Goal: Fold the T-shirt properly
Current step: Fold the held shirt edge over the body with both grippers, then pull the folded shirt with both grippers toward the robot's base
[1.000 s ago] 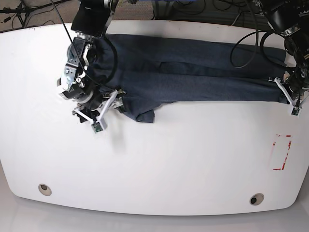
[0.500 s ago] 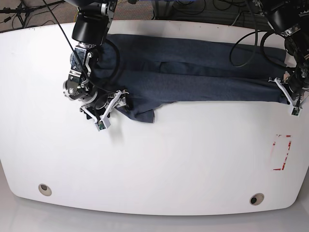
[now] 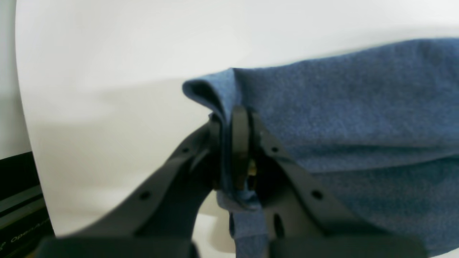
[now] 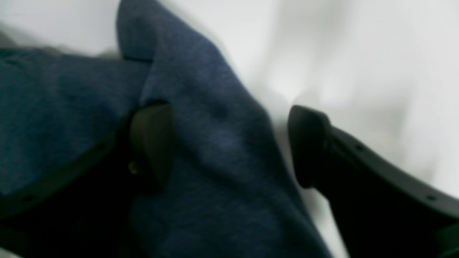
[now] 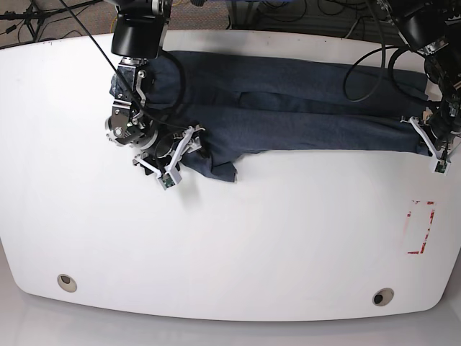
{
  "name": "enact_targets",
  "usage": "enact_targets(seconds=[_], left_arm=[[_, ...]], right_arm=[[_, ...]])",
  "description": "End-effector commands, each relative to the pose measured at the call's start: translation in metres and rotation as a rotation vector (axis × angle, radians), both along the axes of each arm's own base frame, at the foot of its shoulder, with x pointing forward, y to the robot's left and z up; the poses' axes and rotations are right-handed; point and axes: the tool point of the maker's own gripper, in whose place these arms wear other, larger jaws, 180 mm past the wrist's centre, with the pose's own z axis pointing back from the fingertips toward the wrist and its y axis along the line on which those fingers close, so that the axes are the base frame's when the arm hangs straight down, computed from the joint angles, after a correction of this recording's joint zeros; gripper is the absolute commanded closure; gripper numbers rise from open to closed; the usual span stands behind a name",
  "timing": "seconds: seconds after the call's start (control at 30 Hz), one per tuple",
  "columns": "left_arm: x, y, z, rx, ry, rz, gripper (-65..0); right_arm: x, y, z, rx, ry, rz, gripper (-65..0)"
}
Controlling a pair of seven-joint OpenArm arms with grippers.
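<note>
Worktop (image 5: pixel 230 245), white: your T-shirt (image 5: pixel 302 108) lies along its far edge, folded into a long band. Right gripper (image 5: pixel 176 155), at the band's left end: your fingers (image 4: pixel 152 143) stand apart, one pad on a cloth flap, nothing gripped. Left gripper (image 5: pixel 432 144), at the right end: fingers (image 3: pixel 239 143) clenched on the shirt's edge.

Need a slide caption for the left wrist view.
Left gripper shut on a folded edge of the navy T-shirt, above the white table.
</note>
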Motion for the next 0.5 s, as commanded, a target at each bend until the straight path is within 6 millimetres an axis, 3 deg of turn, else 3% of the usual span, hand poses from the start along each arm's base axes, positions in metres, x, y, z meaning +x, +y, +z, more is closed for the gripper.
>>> enact_targets(seconds=[0.0, 0.2, 0.47], left_arm=[[0.009, 0.006, 0.015, 0.021, -0.045, -0.005, -1.4], [0.009, 0.006, 0.015, 0.021, -0.045, -0.005, -1.4], [0.011, 0.004, 0.017, 0.019, -0.053, -0.009, -1.4]], right_arm=[[0.004, -0.003, 0.007, -0.006, -0.018, 0.000, -30.4], [0.004, -0.003, 0.006, -0.008, -0.018, 0.004, -6.2], [0.014, -0.004, 0.022, -0.017, -0.066, 0.005, -0.2]])
